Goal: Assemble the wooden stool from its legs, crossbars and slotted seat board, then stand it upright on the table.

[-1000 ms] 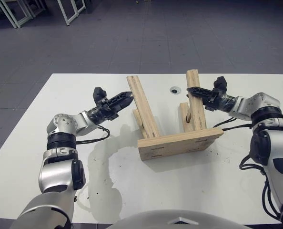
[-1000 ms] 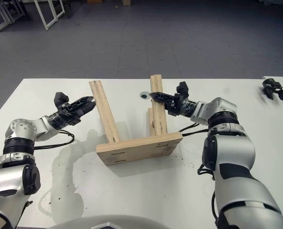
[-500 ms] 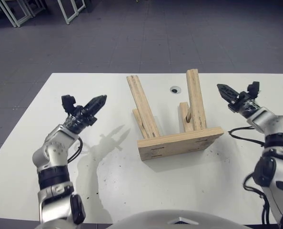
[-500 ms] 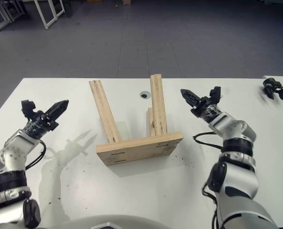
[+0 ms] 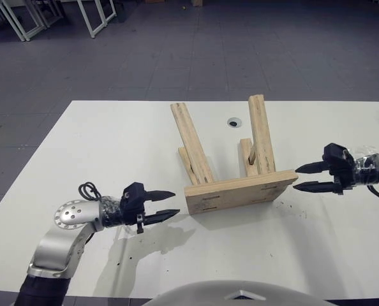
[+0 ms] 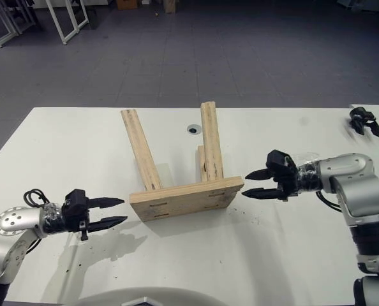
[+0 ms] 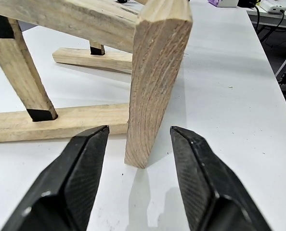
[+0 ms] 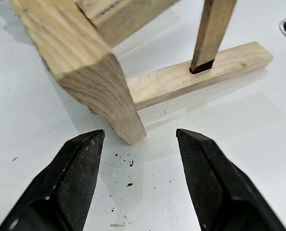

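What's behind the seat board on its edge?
Four legs run back from it: two raised, two on the table, crossbars joining each pair. How they slot into the seat board is hidden.

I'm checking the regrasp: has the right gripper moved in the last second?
Yes. The right gripper has left the top of the right leg and come down toward the robot, now open beside the right end of the seat board.

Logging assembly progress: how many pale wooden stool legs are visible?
4: left raised leg, right raised leg, and beneath them, lying on the white table, left lower leg and right lower leg.
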You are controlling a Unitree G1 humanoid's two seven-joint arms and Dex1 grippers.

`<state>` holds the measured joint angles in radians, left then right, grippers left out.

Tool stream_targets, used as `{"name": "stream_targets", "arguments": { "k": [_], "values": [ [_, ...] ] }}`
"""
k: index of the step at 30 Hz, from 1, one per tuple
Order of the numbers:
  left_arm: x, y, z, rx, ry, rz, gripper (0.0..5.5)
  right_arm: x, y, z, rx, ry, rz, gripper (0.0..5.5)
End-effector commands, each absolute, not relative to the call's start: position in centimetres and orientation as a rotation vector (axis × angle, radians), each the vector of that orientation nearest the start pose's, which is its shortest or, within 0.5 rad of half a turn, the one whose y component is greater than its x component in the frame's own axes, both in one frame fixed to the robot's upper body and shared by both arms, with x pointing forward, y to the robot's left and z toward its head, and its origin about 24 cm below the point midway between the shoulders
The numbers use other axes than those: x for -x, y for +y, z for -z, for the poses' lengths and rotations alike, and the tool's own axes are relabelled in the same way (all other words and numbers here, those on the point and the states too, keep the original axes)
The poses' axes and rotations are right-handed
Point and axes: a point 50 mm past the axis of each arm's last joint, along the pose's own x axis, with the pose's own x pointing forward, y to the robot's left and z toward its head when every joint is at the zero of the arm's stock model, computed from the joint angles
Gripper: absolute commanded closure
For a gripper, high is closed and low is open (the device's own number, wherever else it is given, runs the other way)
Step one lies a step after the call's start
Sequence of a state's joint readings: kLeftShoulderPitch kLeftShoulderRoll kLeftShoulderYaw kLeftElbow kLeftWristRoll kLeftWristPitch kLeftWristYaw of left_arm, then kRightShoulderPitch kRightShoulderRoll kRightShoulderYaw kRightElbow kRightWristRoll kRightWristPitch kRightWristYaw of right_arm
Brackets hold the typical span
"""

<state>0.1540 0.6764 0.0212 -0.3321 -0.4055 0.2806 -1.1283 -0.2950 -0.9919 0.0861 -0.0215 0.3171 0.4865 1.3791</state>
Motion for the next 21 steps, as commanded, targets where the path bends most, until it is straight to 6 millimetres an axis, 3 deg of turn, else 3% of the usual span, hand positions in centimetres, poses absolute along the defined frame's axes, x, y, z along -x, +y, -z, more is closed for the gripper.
{"name": "stream_targets", "arguments": {
  "k": [1, 5, 8, 12, 14, 16, 18, 21],
  "values": [
    [-19.8, 18.6, -7.7, -0.185, 0.298, 1.236, 3.17, -25.8, -23.1, -12.9, 0.426, 0.597, -1.286, 2.74],
    [-20.6, 17.9, -6.7, -0.168, 0.333, 1.273, 3.17, -26.5, -21.8, -11.4, 0.392, 0.606, -1.318, 2.74],
    [-21.2, 17.9, -6.2, -0.114, 0.364, 1.296, 3.67, -27.2, -21.5, -9.7, 0.337, 0.654, -1.333, 3.3],
    [-22.0, 17.9, -6.1, -0.043, 0.393, 1.321, 4.0, -27.8, -21.6, -8.6, 0.244, 0.694, -1.355, 3.51],
    [-22.3, 18.1, -6.9, 0.054, 0.396, 1.328, 4.0, -28.1, -21.4, -9.7, 0.1, 0.663, -1.375, 3.51],
    [-22.4, 18.4, -9.0, 0.214, 0.377, 1.351, 4.0, -28.4, -21.2, -12.4, -0.103, 0.601, -1.415, 3.51],
    [-22.8, 19.0, -13.0, 0.448, 0.297, 1.404, 4.0, -28.8, -21.2, -16.6, -0.394, 0.504, -1.466, 3.51],
    [-23.4, 19.5, -17.8, 0.73, 0.178, 1.481, 4.04, -28.9, -21.3, -21.0, -0.74, 0.437, -1.509, 3.53]
  ]
}}
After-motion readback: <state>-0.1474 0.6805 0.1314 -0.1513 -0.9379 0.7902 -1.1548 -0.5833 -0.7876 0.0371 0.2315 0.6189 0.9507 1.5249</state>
